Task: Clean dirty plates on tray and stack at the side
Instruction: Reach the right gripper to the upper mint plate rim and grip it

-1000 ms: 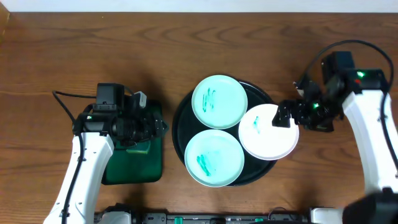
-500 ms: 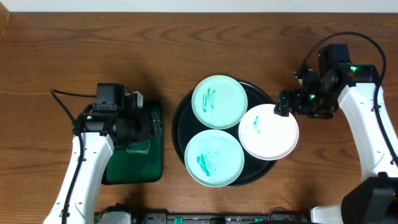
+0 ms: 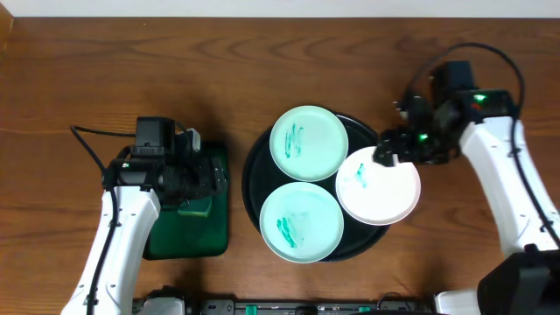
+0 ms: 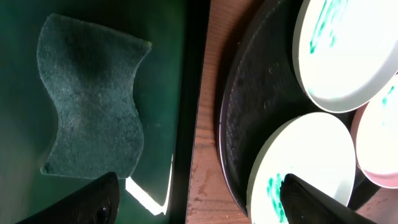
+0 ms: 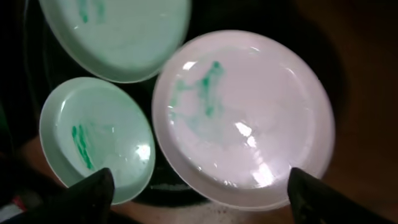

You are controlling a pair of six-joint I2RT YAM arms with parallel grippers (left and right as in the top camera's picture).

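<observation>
The right jaws are spread wide and empty above the white plate [image 5: 242,118]. Within the last second they have been swung in from the side nearer the right edge of the surface [image 3: 87,70] to over the plate's far rim. The left jaws, likewise spread, are kept over the sponge [image 4: 93,112] on the small green tray [image 3: 188,241] toward the left edge. The white plate and both mint plates [image 3: 300,221] are left smeared on the black tray [image 3: 252,179] by the near edge, so a first pickup seems prepared.

Robot lab setup: wood-grain table [image 3: 262,61], white left arm [image 3: 118,227], right arm [image 3: 516,188], trailing cable [image 3: 83,136].
</observation>
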